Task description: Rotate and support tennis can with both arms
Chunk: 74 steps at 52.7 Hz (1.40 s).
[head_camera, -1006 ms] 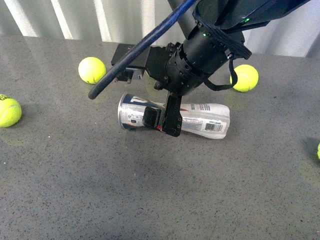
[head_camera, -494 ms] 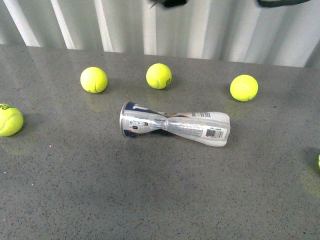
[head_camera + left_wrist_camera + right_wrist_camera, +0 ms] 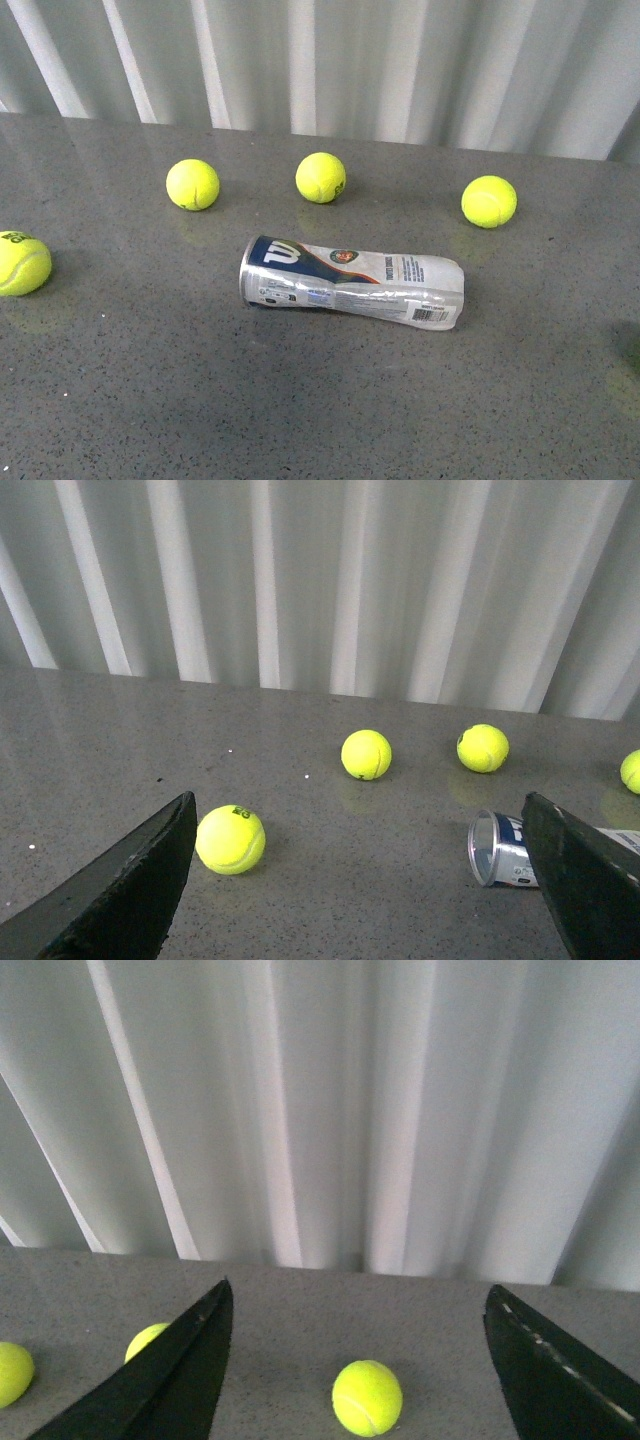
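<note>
Front cam: I count 5 yellow-green tennis balls on the grey speckled tabletop. 3 sit in a loose row twd the back, well apart from each other: left ball, middle ball, right ball. The 4th ball is at the left edge, nearer the cam, w/ dark print on top. Behind the table I see a white corrugated wall across the full width. The surface is glossy, w/ faint yellowish reflections under the balls.
</note>
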Motion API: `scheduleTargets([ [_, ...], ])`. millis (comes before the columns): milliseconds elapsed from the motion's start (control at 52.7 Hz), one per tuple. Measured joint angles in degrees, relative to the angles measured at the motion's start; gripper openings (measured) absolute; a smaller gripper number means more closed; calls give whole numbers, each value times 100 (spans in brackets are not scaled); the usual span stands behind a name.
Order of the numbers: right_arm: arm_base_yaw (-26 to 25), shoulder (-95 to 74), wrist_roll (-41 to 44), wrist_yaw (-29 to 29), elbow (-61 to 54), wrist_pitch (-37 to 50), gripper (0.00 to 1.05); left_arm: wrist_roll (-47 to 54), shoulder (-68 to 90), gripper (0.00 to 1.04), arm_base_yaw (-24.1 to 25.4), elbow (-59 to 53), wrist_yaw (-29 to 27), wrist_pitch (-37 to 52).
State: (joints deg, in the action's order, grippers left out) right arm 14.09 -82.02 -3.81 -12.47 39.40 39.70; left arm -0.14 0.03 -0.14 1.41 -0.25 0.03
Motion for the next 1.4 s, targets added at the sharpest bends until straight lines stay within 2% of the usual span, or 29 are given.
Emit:
scheduleTargets([
  [152, -273, 636, 275, 170, -955, 640, 50, 0, 0, 98, 0, 0, 13, -2],
  [437, -649, 1561, 361, 553, -2190, 835, 4, 0, 0, 98, 0, 0, 20, 0],
  [778, -970, 2656, 380, 833, -3049, 614, 3, 0, 0, 98, 0, 0, 24, 0],
  [854, -1231, 2914, 382, 1213, -3185, 485, 3, 0, 0, 98, 0, 0, 22, 0],
  [968, -1388, 3270, 380, 1211, -3351, 302, 3, 0, 0, 98, 0, 0, 22, -2],
  [1196, -1399, 3993, 380, 1237, -3595, -175, 3, 0, 0, 98, 0, 0, 22, 0],
  [1310, -1399, 4111, 380, 1239, -3832, 9, 3, 0, 0, 98, 0, 0, 22, -2],
  [1405, -1399, 4395, 380, 1237, -3910, -313, 3, 0, 0, 98, 0, 0, 22, -2],
])
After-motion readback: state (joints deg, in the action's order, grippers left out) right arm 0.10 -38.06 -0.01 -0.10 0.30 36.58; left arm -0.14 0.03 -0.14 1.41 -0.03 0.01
